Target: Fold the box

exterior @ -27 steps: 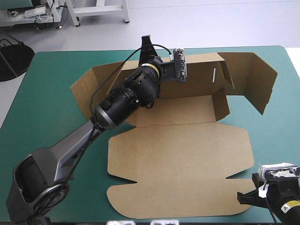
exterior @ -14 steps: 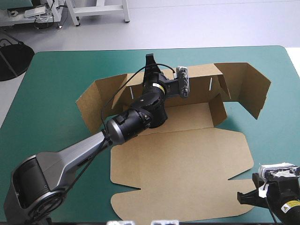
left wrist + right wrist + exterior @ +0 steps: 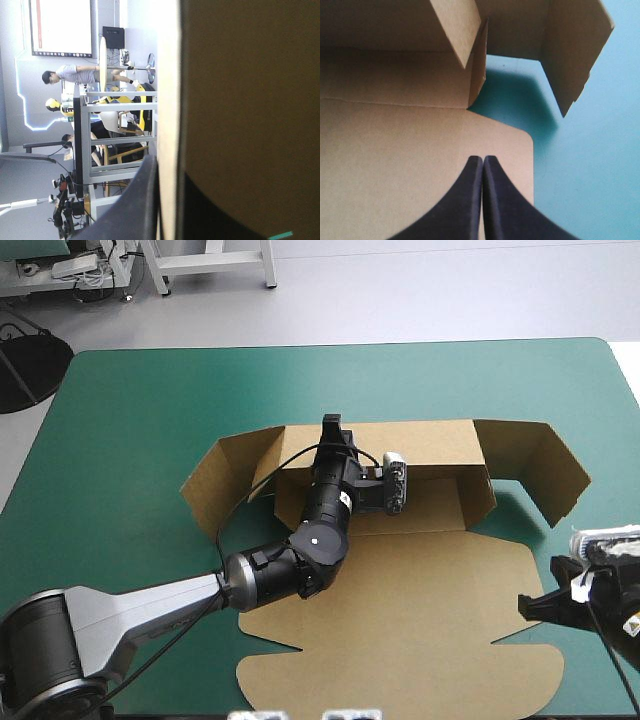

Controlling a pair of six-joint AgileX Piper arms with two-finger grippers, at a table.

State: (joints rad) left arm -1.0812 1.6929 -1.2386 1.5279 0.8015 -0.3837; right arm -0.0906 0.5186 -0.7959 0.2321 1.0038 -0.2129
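The box [image 3: 400,580] is laid in the middle of the table [image 3: 120,420], which is covered in teal-green. The lid [image 3: 400,650] is spread flat on the side near the robot. The back wall [image 3: 430,445] is stood up on the far side. A side flap is raised at each end, one on the left [image 3: 225,475] and one on the right [image 3: 530,465].

The top edge of the back wall is pinched by the left gripper [image 3: 332,430]. In the left wrist view, the brown board [image 3: 250,100] is seen edge-on between the two black fingers, one finger [image 3: 140,210] on each side of it. The left gripper [image 3: 172,170] is almost closed, with only the board between its fingers.

The right gripper [image 3: 525,605] is held at the right end of the lid. In the right wrist view, its fingers [image 3: 483,159] are pressed together into one point and nothing is held by them. The flat lid [image 3: 395,165] is seen under them, with its round corner just beside them. The right flap [image 3: 570,50] is seen ahead of the gripper and apart from it. The bare teal-green cover [image 3: 600,165] is seen beside the gripper.
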